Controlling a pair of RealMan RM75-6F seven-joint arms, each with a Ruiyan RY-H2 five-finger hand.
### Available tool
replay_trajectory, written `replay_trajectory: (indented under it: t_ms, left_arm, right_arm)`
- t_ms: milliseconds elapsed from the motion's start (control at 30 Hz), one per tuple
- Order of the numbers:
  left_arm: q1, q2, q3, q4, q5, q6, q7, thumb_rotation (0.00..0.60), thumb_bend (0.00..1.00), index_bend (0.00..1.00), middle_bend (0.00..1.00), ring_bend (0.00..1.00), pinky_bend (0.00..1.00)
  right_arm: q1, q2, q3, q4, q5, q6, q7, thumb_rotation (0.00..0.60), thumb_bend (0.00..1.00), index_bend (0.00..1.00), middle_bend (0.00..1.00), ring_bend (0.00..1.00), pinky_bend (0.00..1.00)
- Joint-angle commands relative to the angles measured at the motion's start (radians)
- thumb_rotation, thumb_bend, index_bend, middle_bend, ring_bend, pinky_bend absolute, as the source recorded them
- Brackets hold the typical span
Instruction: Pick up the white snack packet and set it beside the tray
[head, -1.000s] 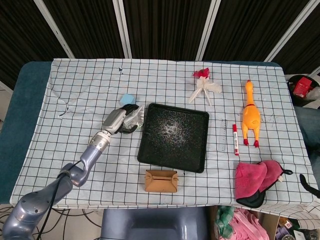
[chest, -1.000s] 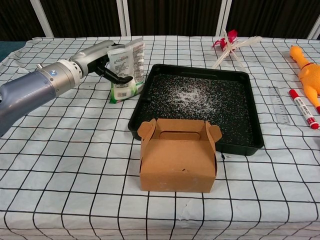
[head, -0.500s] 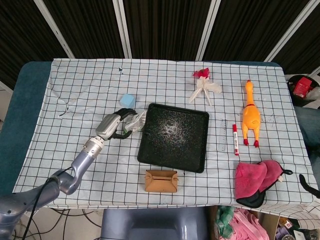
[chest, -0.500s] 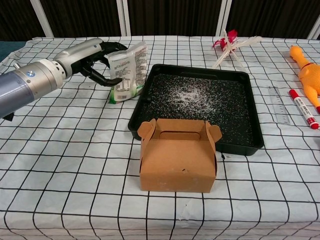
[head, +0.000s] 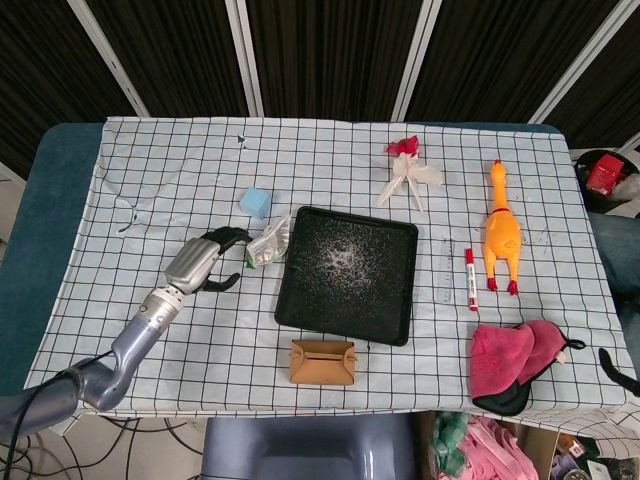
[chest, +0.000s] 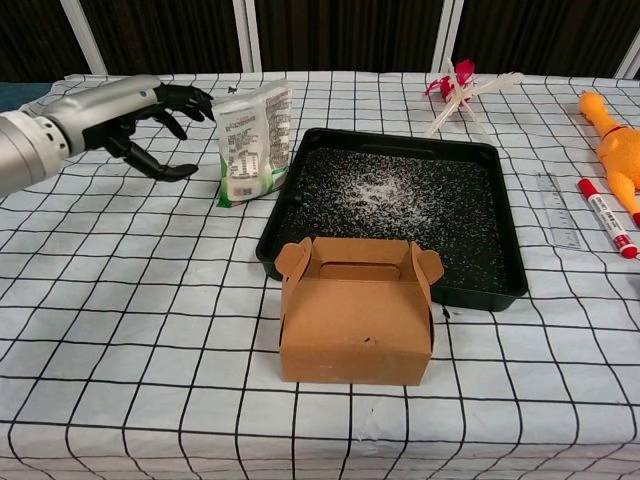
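the white snack packet with green trim lies on the checked white tablecloth, right against the left edge of the black square tray; in your chest view it leans on the tray's left rim, and you can see it in the head view too. nothing holds it. your left hand is just to the packet's left with its dark fingers spread apart and holding nothing, the upper fingertips right at the packet's edge; the head view shows the same hand on its silver forearm reaching in from the lower left. only a dark finger of your right hand shows, at the head view's right edge.

the tray's floor is speckled with white grains. a small light blue block sits on the cloth behind the packet. in front of the tray stands a brown cardboard box with a handle cutout. beyond the tray's far right corner lies a white and red stick toy. to the tray's right are a clear ruler, a red and white marker and a yellow rubber chicken, with a pink cloth nearer you.
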Motion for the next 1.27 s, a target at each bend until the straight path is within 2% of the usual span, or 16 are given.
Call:
replay_trajectory:
  t_ms: [33,433,567,800,1000,1267]
  left_arm:
    - [0.037,0.089,0.026,-0.113,0.002,0.013,0.077,0.600,0.35,0.22,0.17,0.12,0.23]
    - [0.154,0.282,0.074,-0.282,-0.001,0.125,0.313,0.600,0.35,0.22,0.18,0.12,0.22]
    - [0.225,0.348,0.079,-0.316,-0.023,0.214,0.383,0.600,0.35,0.22,0.18,0.11,0.21]
    - [0.338,0.443,0.097,-0.355,-0.047,0.311,0.344,0.600,0.35,0.22,0.18,0.10,0.19]
    - [0.401,0.472,0.109,-0.339,-0.016,0.366,0.270,0.600,0.35,0.21,0.15,0.08,0.18]
    - [0.465,0.527,0.084,-0.350,0.000,0.444,0.189,0.600,0.35,0.21,0.15,0.07,0.17]
  right_arm:
    - [0.000,0.000,-0.001,0.000,-0.001,0.000,-0.001,0.600,0.25,0.22,0.08,0.18,0.27]
    - [-0.003,0.003,0.000,-0.002,-0.003,0.005,0.000,0.600,0.25,0.22,0.08,0.18,0.27]
    - [-0.003,0.003,-0.002,0.002,-0.011,0.010,-0.006,0.600,0.25,0.22,0.08,0.18,0.27]
    - [-0.002,0.003,-0.008,0.007,-0.028,0.015,-0.013,0.600,0.25,0.22,0.08,0.18,0.27]
    - [-0.002,0.003,-0.008,0.009,-0.032,0.019,-0.017,0.600,0.25,0.22,0.08,0.18,0.27]
    - [-0.001,0.002,-0.011,0.010,-0.039,0.021,-0.022,0.600,0.25,0.22,0.08,0.18,0.27]
